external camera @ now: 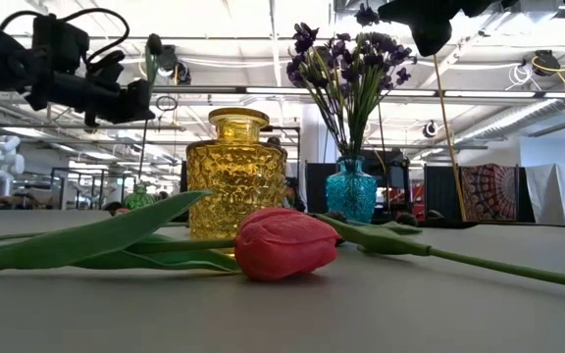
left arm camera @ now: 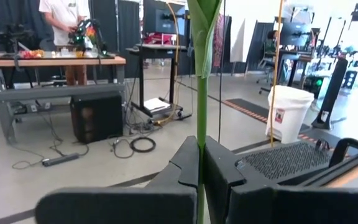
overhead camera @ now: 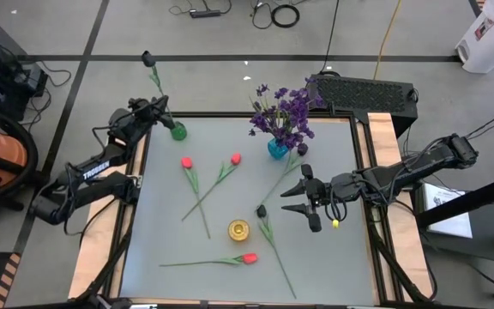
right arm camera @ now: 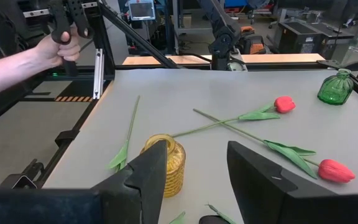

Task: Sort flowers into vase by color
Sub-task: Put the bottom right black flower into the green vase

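Observation:
My left gripper [overhead camera: 159,110] is at the table's far left corner, shut on a near-black tulip [overhead camera: 147,58] that stands over the small green vase [overhead camera: 177,131]. Purple flowers [overhead camera: 283,112] stand in the blue vase [overhead camera: 277,149]. Three red tulips [overhead camera: 186,161] [overhead camera: 235,159] [overhead camera: 249,257] and two more dark tulips [overhead camera: 262,210] lie flat on the table around the yellow vase [overhead camera: 239,229]. My right gripper [overhead camera: 292,200] hovers open above the table's right middle, nothing between its fingers, with the yellow vase [right arm camera: 166,163] just beyond it. My left gripper pinches the dark tulip's green stem [left arm camera: 201,140] between its two fingers, below the leaf. The fingers point level and lie across the stem. The tulip stands upright, bud up [external camera: 154,44], and its stem runs down to the green vase's mouth [external camera: 139,189]; whether it is inside, I cannot tell.
A black perforated box [overhead camera: 363,93] sits at the far right corner. Wooden rails [overhead camera: 386,146] border the table's sides. In the right wrist view a person's hand [right arm camera: 58,48] grips a handle beyond the table's edge. Bare table shows near the front left [overhead camera: 157,287].

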Controlling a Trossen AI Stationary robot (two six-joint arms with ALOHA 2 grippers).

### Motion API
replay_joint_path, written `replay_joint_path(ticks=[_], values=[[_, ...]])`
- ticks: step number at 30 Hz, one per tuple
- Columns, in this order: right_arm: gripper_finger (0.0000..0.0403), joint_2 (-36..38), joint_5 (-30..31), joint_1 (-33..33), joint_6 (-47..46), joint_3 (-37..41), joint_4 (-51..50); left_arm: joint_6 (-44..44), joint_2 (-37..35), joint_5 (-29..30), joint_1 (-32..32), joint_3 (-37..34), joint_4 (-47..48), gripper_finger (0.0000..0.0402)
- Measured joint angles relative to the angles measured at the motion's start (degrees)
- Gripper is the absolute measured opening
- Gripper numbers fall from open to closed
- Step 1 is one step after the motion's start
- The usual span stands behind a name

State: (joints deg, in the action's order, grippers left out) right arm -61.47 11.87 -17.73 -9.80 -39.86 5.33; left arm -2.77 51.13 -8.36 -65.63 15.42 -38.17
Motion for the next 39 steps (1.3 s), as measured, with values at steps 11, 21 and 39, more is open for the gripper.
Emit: replay_joint_path(ticks=[11, 21, 39], values=[[0.0160, 0.00, 0.00, 0.00, 0.00, 0.00, 0.00, -0.03, 3.72, 0.29, 0.00, 0.04, -1.34, 0.0006], [0.0160, 0.00, 0.00, 0.01, 0.00, 0.00, 0.01, 0.37, 4.40, 0.29, 0.00, 0.02, -3.06, 0.0006], [0.0160, 0.00, 0.01, 0.00, 0.00, 0.00, 0.01, 1.67, 4.42, 0.46, 0.00, 0.00, -1.73, 0.0006]])
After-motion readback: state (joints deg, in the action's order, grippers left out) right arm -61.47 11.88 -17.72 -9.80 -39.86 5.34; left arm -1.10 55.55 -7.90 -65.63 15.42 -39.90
